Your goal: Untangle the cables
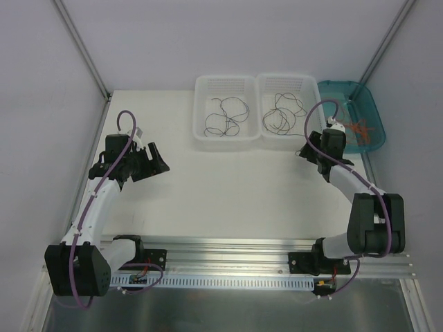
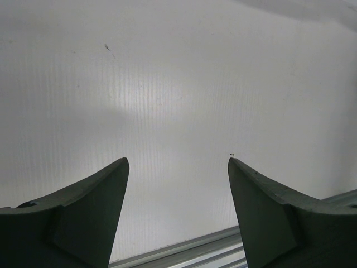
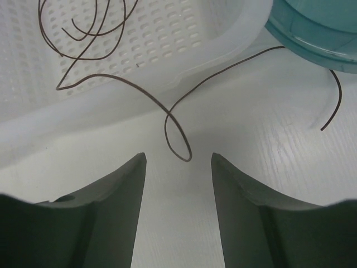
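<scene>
Closest to the right wrist camera, the right gripper (image 3: 178, 157) is standing with its two dark fingers (image 3: 106, 212) parted, clamping nothing. A narrow loop of one cable (image 3: 169, 114) is dipping just into the gap at the fingertips, its rounded end pointing toward the gripper. Whether it is touching either finger I cannot tell. This cable is showing as a very thin, dark reddish-brown wire. Above the loop its two strands are crossing once and then spreading apart. One is running up and left over the rim of the right basket (image 3: 223, 50) into more curls inside. The other is slanting up and right across the table (image 3: 268, 178) to the edge of the teal tray (image 3: 318, 33). Another thin stretch is curving down beside the tray and ending in a free tip on the table; whether it belongs to the same wire I cannot tell.

From above, dark cables (image 1: 280, 117) are lying in loose, roughly round tangles with no single long axis, one bunch in the right basket and another in the left basket (image 1: 201, 104). Short orange cables (image 1: 360, 129) are lying in the teal tray. The left gripper (image 2: 177, 162) is sitting over the white table surface, well apart from all of them, its jaws spread wide and holding nothing.
</scene>
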Controlling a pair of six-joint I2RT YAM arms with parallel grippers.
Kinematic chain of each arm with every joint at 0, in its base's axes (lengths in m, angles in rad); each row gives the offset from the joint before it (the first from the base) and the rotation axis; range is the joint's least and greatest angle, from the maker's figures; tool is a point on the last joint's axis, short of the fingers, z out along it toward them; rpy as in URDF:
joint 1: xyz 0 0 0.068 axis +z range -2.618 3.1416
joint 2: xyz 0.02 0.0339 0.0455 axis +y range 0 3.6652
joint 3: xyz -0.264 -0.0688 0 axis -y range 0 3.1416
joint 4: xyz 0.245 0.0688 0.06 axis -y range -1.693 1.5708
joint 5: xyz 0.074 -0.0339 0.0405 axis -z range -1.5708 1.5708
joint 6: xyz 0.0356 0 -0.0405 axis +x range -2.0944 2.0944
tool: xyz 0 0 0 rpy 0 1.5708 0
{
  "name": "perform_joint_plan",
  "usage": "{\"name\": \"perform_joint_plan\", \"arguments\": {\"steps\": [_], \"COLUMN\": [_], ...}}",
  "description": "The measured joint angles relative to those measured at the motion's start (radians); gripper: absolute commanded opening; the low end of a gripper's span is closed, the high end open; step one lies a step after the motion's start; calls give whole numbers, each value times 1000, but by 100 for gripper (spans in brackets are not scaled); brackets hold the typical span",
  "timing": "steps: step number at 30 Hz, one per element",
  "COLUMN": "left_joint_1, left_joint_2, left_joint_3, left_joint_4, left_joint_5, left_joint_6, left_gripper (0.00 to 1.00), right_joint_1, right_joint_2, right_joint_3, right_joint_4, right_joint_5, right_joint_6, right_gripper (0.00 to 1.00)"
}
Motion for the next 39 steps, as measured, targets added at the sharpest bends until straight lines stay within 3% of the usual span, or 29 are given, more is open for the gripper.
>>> {"name": "perform_joint_plan", "arguments": {"steps": [5, 10, 13, 20, 26, 33, 39], "left_joint_1": [0, 0, 0, 0, 0, 0, 0], "left_joint_2": [1, 8, 9, 9, 9, 3, -8], "left_joint_3": [0, 0, -2, -2, -2, -2, -2], "left_joint_4": [0, 0, 0, 0, 0, 0, 0], "left_joint_5": [-3, -6, -7, -8, -8, -7, -7], "left_joint_6": [0, 2, 3, 3, 3, 3, 2], "left_gripper": [77, 98, 99, 99, 99, 99, 99], "right_joint_1": [-13, -13, -13, -13, -10, -7, -2], "right_joint_2": [75, 101, 101, 14, -142, -200, -123], "right_joint_3": [0, 1, 1, 2, 76, 392, 722], "right_joint_4": [47, 72, 77, 0, -230, -523, -634], "right_joint_5": [-1, -7, -12, -20, -22, -53, -111], "right_joint_6": [21, 28, 25, 14, 11, -27, -64], "right_gripper": [40, 14, 2, 1, 1, 1, 1]}}
